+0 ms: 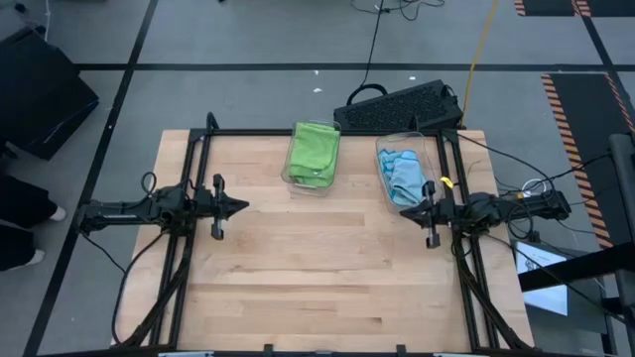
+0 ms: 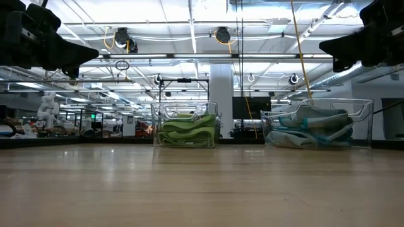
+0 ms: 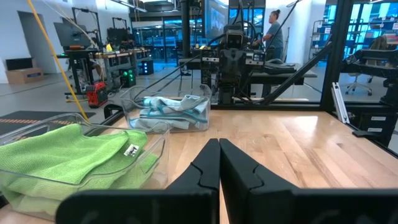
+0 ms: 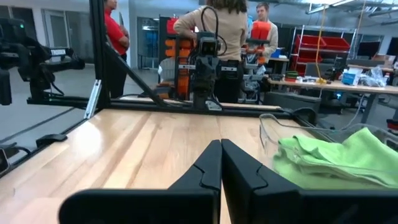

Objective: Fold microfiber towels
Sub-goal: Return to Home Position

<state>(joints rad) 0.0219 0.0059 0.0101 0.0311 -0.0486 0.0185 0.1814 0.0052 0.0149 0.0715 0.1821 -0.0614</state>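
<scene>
Microfiber towels (image 1: 314, 151) in green filled the left bin (image 1: 310, 188) at the far side, blue towels (image 1: 404, 175) the right bin (image 1: 402, 142). They looked soft, light & floppy, so prob. best pinched at a corner or folded edge. Left gripper (image 1: 241, 206) & right gripper (image 1: 405, 211) hung nearer, at left & right, fingers together, empty.

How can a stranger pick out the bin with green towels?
Two clear bins stand apart at the wooden table's far edge. Take the left bin, nearer the middle. Only it holds lime green towels; the right bin holds light blue towels.
</scene>
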